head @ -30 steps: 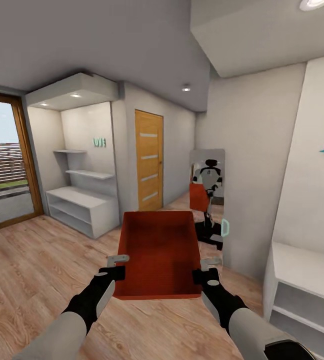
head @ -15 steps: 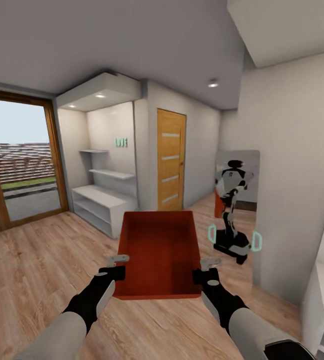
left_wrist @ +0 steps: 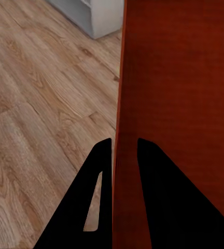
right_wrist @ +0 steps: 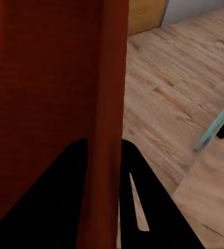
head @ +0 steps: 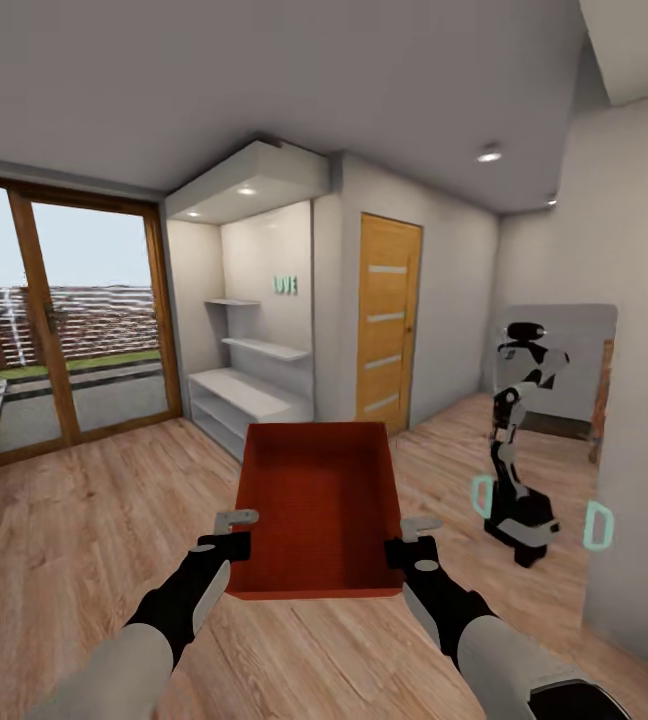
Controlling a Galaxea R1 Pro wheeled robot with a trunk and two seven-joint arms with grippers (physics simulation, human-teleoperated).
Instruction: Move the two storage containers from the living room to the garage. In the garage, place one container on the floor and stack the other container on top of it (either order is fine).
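I have my left gripper [head: 236,532] pinching the left wall of the storage container [head: 316,505], my right gripper [head: 419,538] pinching its right wall, lifted over the wood floor [head: 84,520]; beyond, an orange door [head: 388,318].

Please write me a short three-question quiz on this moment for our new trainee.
1. True or false: the red bin is held by both pincers, one on each long side wall.
2. What floor lies under the bin? A) dark concrete B) light wood planks C) carpet
3. Fill in: the left pincer has one finger on each side of the bin's ____.

Key: 1 true, with the right pincer gripping the opposite wall; 2 B; 3 wall.
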